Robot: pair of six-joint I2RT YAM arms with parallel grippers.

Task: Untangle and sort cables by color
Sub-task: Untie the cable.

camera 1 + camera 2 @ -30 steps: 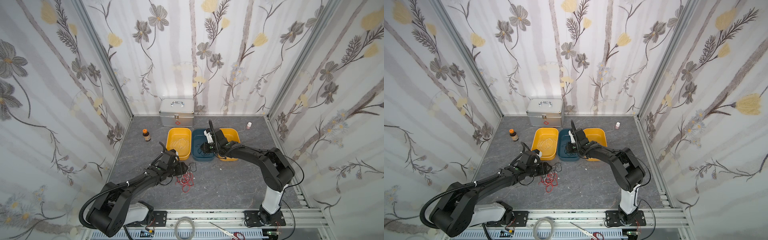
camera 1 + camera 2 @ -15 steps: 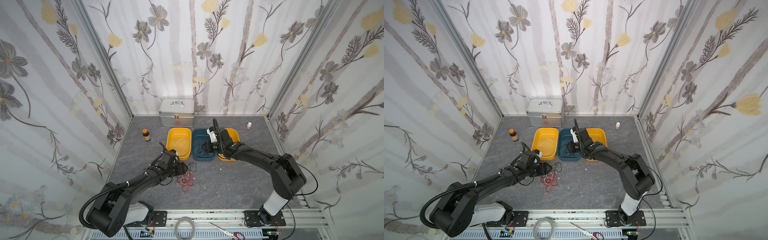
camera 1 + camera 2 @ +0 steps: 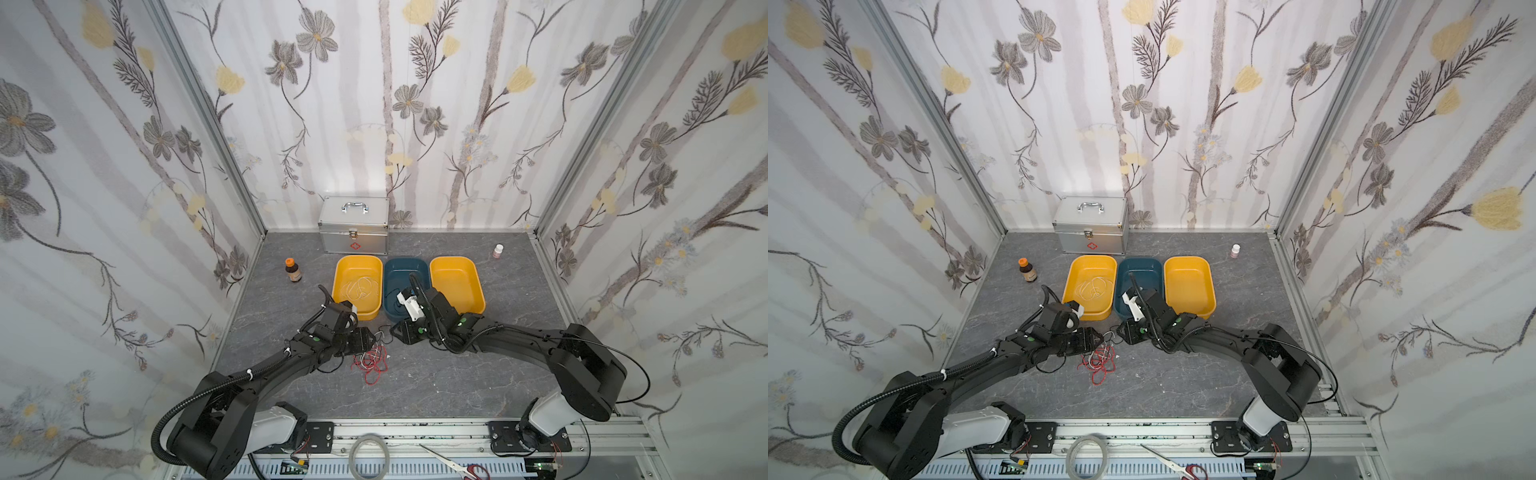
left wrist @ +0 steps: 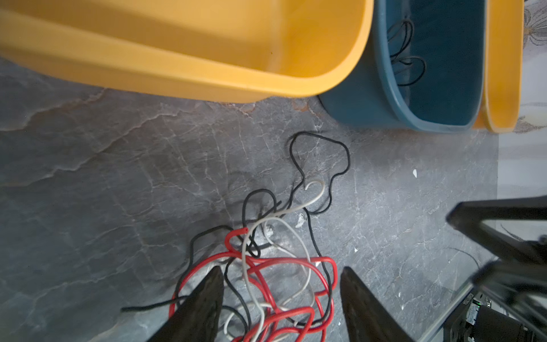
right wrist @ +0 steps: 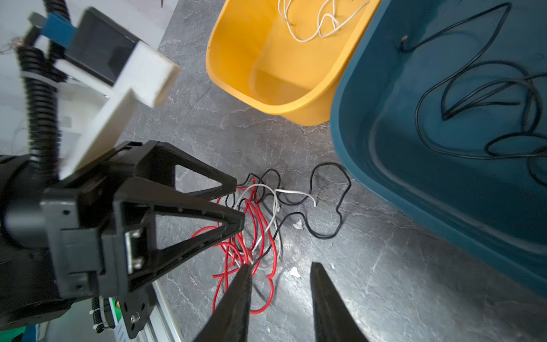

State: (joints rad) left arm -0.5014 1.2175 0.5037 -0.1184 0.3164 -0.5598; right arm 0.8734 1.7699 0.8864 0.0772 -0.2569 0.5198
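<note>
DESK: Cables first. Where do they lie?

PHOTOGRAPHER: Loose tangle of thin red, black and white cables (image 3: 370, 361) (image 3: 1100, 359) on the grey marbled tabletop (image 3: 415, 395), just in front of the left yellow plastic bin (image 3: 357, 258) and the dark blue plastic bin (image 3: 405, 262), between the two black arms. One black loop (image 4: 310, 133) (image 5: 328, 164) strays out of the tangle toward the blue bin, near it but apart.

DESK: And the bins?

PHOTOGRAPHER: Three in a row, side by side. Thin white cables (image 3: 360, 287) (image 5: 310, 23) coil in the left yellow bin, thin black cables (image 5: 473, 103) (image 4: 405, 59) loop in the blue one, and a second yellow plastic bin (image 3: 455, 259) stands on its far side. A silver metal case (image 3: 353, 232) sits behind them against the wall.

DESK: Fingers?

PHOTOGRAPHER: Wide apart, the left fingers (image 4: 204, 302) (image 5: 192, 201) hang low over the tangle. Red, white and black strands lie in the gap between them, and they pinch nothing. More narrowly parted, the right fingers (image 5: 233, 302) point down at the tangle's edge on the blue bin's side. One tip overlaps a red strand, and I cannot tell whether it touches. The gap between them shows bare tabletop, with no strand gripped. Both sets of tips face each other across the tangle.
</note>
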